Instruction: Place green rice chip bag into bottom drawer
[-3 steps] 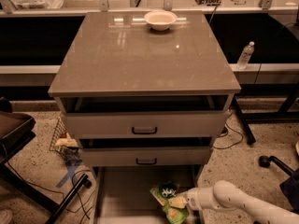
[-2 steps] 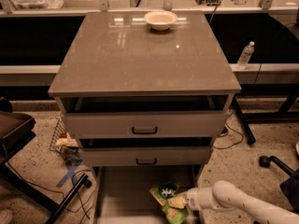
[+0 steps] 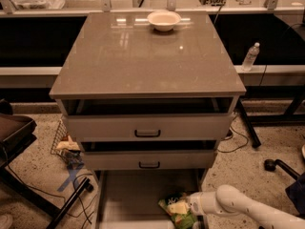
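The green rice chip bag [image 3: 176,210] lies at the right side of the pulled-out bottom drawer [image 3: 128,199], a pale shallow tray below the two grey-fronted drawers. My gripper [image 3: 192,206] reaches in from the lower right on a white arm and its tip is over the middle of the bag. The lower part of the bag is cut off by the frame edge.
A white bowl [image 3: 164,20] sits at the back of the cabinet top [image 3: 143,56]. A plastic bottle [image 3: 250,56] stands on the pale ledge at the right. A wire basket with clutter [image 3: 66,144], cables and a dark chair [image 3: 14,137] are on the left.
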Motion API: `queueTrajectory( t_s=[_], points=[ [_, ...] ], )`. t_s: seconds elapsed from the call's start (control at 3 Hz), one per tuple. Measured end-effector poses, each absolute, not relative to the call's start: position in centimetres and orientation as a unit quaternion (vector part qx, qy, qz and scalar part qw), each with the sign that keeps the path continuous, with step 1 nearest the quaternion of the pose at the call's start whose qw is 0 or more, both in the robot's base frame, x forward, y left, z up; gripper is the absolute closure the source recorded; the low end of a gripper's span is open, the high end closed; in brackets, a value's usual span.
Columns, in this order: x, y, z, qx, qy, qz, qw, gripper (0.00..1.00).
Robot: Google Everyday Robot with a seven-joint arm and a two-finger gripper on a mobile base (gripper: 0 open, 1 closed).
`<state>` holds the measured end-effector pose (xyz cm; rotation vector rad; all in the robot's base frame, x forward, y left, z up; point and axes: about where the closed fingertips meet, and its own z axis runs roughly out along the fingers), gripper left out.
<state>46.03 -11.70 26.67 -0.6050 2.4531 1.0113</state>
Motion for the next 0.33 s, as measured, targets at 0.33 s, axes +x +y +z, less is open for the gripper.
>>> queueTrajectory(
  t_s=[0.33],
  points=[
    [45.96,-11.52,26.61,-0.218,0.881,0.365,0.208,0.0]
  ],
)
